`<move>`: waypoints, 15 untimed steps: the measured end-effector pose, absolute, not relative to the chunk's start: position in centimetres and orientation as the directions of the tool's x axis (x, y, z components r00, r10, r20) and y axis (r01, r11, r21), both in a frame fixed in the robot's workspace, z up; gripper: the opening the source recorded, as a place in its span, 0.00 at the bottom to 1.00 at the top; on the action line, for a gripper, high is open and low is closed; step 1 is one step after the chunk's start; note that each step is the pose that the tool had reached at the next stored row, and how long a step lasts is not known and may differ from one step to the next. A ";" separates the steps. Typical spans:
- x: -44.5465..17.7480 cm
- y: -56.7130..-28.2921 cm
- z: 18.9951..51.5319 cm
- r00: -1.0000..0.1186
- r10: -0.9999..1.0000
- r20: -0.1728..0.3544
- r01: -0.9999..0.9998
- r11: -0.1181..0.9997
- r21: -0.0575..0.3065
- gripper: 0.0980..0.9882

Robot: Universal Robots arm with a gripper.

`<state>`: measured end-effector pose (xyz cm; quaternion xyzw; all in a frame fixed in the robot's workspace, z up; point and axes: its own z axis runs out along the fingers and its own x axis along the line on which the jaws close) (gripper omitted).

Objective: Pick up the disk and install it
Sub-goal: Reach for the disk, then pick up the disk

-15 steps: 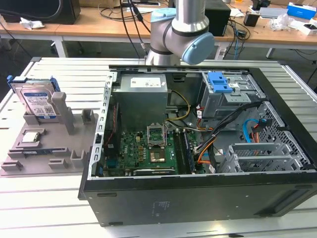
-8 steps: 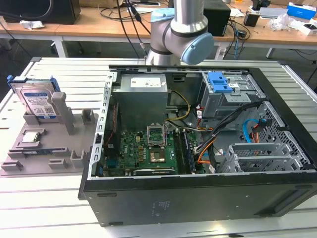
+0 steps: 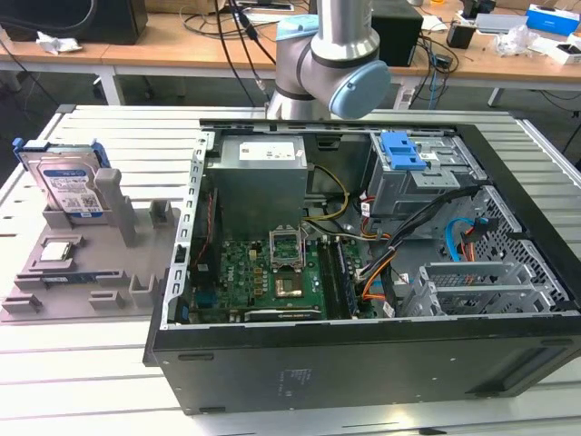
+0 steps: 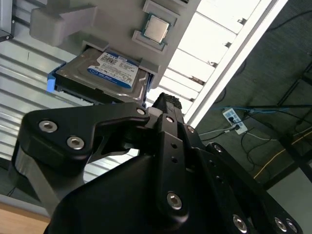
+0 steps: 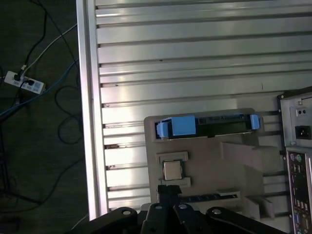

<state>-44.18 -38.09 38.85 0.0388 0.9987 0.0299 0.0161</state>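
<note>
1. Currently the gripper (image 5: 168, 189) is empty, its jaws drawn narrowly together with nothing between them.
2. Ahead of the gripper and apart from it stands the disk (image 3: 68, 186), untouched. It is propped on edge and leans back in a slot of a grey holder (image 3: 91, 277).
3. In the second wrist view the disk's blue-and-white label faces the camera just beyond the gripper's tip. A blue plastic frame runs round the disk's edges.
4. A small square processor chip (image 5: 172, 170) lies flat in a recess of the same holder. In the first wrist view it sits between the gripper and the disk, closer to the gripper than the disk is.
5. The holder rests on a slatted metal table (image 5: 195, 58), which stretches out beyond the gripper.
6. Off to one side of the gripper, past the holder, an open computer case (image 3: 363, 368) lies on the table with its board and cables exposed.
7. Inside the case, a blue latch (image 3: 404, 150) tops a metal drive cage, well apart from the disk.
8. The arm (image 3: 331, 64) rises behind the case in the exterior view.
</note>
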 end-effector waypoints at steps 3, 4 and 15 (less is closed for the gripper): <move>-44.2 -37.7 38.9 -0.996 0.078 -0.030 0.076 0.995 0.061 0.01; -44.2 -37.7 38.9 -0.996 0.078 -0.030 0.076 0.995 0.061 0.01; -44.2 -37.7 38.9 -0.999 0.022 -0.030 0.020 0.998 0.061 0.01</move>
